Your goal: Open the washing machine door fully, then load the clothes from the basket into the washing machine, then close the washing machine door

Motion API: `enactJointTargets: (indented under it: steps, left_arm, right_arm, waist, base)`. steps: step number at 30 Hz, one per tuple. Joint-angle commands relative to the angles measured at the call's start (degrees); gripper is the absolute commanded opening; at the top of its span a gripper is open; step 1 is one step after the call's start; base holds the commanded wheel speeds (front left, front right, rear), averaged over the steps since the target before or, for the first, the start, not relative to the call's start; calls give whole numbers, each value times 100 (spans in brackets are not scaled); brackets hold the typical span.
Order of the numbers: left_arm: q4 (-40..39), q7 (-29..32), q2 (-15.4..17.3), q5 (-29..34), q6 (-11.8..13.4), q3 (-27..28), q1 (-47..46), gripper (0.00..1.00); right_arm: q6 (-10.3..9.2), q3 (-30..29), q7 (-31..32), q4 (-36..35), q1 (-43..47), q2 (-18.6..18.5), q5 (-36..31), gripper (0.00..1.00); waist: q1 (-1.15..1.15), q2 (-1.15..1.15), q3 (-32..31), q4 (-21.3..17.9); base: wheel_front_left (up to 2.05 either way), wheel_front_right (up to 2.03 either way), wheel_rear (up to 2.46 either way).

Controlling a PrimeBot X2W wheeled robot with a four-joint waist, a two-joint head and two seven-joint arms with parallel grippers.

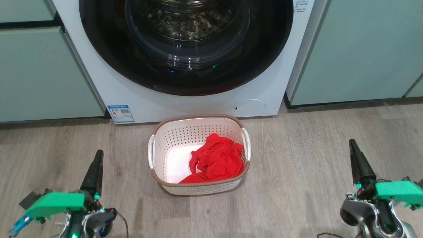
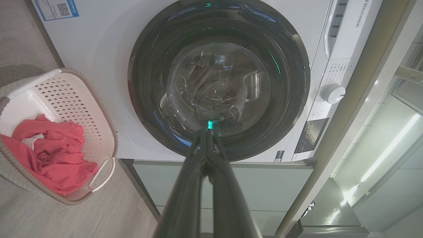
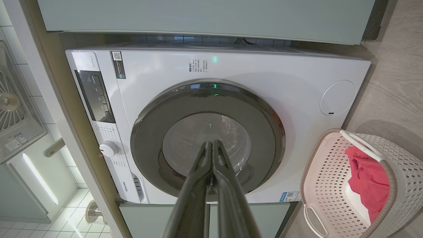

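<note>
A: Washing machine (image 1: pixel 109 89) status? Is the door (image 1: pixel 185 49) shut?
B: Shut, as judged. The black rim is seen flush w/ the white front in both wrist views. Step 1 is not begun. Latch side can't be made out.
A: Grippers?
B: Left gripper (image 1: pixel 98 155) & right gripper (image 1: pixel 353 145): fingers are pressed together, nothing is held by either. Both are parked well above the floor (image 1: pixel 297 148), one each side of the basket (image 1: pixel 198 130), well apart from it, tips aimed at the machine. Likely posed so the head cam's line to door + basket isn't blocked and either arm can be sent first.
A: Basket pos?
B: It's set on the floor just in front of the machine, roughly centred under the door, near the round flap (image 1: pixel 249 107). Prob. placed there so the carry is short. Door swing over it should be checked. The basket rim looks lower than the door edge, so clearance is expected, not confirmed.
A: Clothes (image 1: pixel 216 160)?
B: Red bundle, bunched in the basket's right half against the near-right wall. The left half of the base is bare, so the right arm is favoured for the pick. Loose fabric: a deep pinch is needed, or part could be left draped on the rim.
</note>
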Motion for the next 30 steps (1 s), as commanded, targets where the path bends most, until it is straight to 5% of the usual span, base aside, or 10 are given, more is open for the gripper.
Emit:
enactJointTargets:
  steps: [1, 7, 8, 30]
  left_arm:
    - [-169, 46, 36, 46, -53, 192, -279, 0]
    - [-169, 46, 35, 47, -53, 193, -279, 0]
    - [23, -4, -2, 1, 9, -1, 2, 100]
    - [-96, -351, 96, 384, -1, -147, -162, 100]
  right_arm:
    - [0, 99, 38, -186, -304, -61, -21, 0]
    - [0, 99, 38, -186, -304, -61, -21, 0]
    - [0, 2, -1, 22, 1, 4, -1, 100]
    - [0, 221, -349, -61, -134, -123, -466, 100]
  waist:
    - [0, 0, 0, 0]
    - [0, 0, 0, 0]
    - [0, 0, 0, 0]
    - [0, 0, 21, 12]
  base:
    - [0, 0, 0]
    - [0, 0, 0]
    - [0, 0, 0]
    - [0, 0, 0]
